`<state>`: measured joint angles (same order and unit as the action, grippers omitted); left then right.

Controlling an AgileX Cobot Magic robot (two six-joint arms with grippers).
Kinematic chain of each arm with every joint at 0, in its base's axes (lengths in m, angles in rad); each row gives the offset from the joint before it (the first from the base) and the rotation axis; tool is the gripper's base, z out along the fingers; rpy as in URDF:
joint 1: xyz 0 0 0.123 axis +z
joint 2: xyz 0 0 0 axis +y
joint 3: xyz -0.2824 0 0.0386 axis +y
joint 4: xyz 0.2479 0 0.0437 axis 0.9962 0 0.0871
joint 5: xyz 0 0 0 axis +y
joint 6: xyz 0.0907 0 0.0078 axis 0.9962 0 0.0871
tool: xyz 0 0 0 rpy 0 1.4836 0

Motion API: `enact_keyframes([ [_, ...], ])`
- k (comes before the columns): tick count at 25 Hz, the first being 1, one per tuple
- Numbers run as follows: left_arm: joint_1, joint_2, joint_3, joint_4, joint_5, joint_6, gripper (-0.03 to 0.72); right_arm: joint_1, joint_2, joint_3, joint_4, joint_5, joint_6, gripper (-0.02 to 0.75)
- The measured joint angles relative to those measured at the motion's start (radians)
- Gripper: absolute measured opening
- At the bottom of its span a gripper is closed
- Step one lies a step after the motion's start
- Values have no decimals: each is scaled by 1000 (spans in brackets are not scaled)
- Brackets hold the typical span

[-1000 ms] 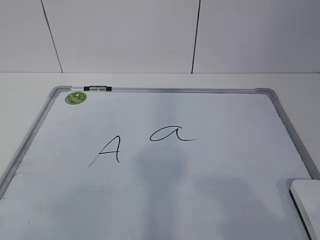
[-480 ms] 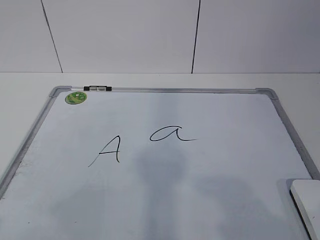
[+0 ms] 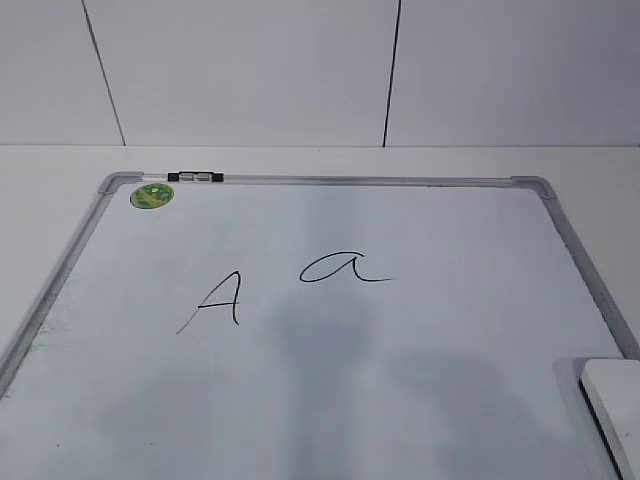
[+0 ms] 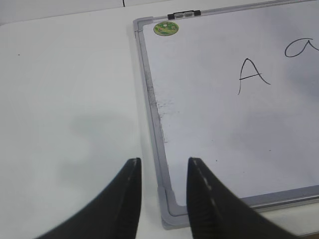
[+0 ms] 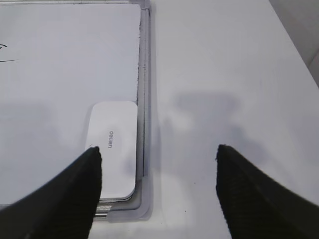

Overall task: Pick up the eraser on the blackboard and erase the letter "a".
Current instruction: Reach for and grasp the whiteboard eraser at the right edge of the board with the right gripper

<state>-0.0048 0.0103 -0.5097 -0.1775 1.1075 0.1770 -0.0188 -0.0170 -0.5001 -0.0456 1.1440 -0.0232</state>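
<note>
The white board (image 3: 560, 225) with a grey frame lies flat on the table. The cursive letter "a" (image 3: 340, 268) is written near its middle, to the right of a capital "A" (image 3: 215, 300). The white eraser (image 3: 615, 400) lies in the board's near right corner; it also shows in the right wrist view (image 5: 112, 149). My right gripper (image 5: 157, 154) is wide open and empty above the table, its left finger over the eraser's edge. My left gripper (image 4: 163, 167) is open and empty above the board's near left corner (image 4: 169, 209). Neither gripper shows in the exterior view.
A round green sticker (image 3: 152, 195) and a small black-and-silver clip (image 3: 196, 177) sit at the board's far left corner. White table (image 5: 224, 74) extends right of the board and left of it (image 4: 65, 99). A white panelled wall (image 3: 250, 70) stands behind.
</note>
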Motion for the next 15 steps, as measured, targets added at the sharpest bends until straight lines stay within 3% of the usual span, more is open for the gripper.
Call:
enact_keyframes([
  [15,0,0,0,0,0,0,235,0,34,-21,26,9,0,573],
])
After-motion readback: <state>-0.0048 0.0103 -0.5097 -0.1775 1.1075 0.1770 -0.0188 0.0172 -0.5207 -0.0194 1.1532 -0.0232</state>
